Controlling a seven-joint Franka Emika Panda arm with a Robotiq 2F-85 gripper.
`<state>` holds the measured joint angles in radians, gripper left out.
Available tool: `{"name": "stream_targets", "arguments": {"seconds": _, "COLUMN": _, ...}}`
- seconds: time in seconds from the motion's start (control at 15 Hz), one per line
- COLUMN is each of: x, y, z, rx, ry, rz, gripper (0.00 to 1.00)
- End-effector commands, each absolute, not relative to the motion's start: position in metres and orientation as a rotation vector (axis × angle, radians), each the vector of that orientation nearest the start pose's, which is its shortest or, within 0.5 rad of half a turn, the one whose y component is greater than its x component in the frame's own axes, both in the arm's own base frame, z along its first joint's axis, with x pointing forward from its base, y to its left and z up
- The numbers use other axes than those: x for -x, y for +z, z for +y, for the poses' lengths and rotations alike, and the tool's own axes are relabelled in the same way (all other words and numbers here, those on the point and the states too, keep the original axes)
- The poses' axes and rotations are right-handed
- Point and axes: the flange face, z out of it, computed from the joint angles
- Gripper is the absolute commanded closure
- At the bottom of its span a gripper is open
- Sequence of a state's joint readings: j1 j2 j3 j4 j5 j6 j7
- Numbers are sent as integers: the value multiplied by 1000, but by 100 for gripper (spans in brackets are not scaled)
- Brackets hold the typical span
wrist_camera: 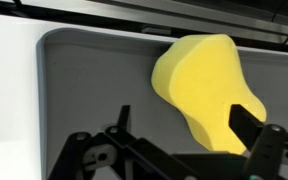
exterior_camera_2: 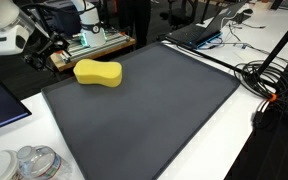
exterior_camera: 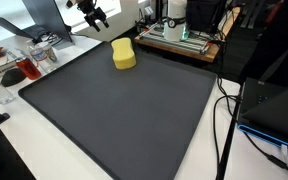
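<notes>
Wrist view: the gripper (wrist_camera: 184, 128) covers one edge of the yellow sponge (wrist_camera: 199, 85).

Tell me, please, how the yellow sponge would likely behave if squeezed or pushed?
The yellow sponge looks foamy, so it would probably squash rather than break. It is likely light for its size. Lying flat on the grey mat, it should drag, not roll.
</notes>
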<state>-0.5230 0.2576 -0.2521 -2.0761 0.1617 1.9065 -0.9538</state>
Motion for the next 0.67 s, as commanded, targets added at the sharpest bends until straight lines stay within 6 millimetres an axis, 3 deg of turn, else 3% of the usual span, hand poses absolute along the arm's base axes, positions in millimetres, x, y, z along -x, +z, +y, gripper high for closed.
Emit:
{"name": "stream_targets", "arguments": {"seconds": 0.0, "x": -347, "y": 290, "z": -348, "rx": 2738, "ry": 167, "rz": -25, "gripper": 0}}
{"name": "stream_targets", "arguments": {"seconds": 0.33, "x": -307, "y": 292, "z": -340, "rx": 2785, "ry": 54, "rz": 91, "gripper": 0}}
{"name": "stream_targets", "arguments": {"seconds": 0.6, "x": -277, "y": 288, "z": -315, "rx": 2922, "ry": -13, "rz": 130, "gripper": 0}}
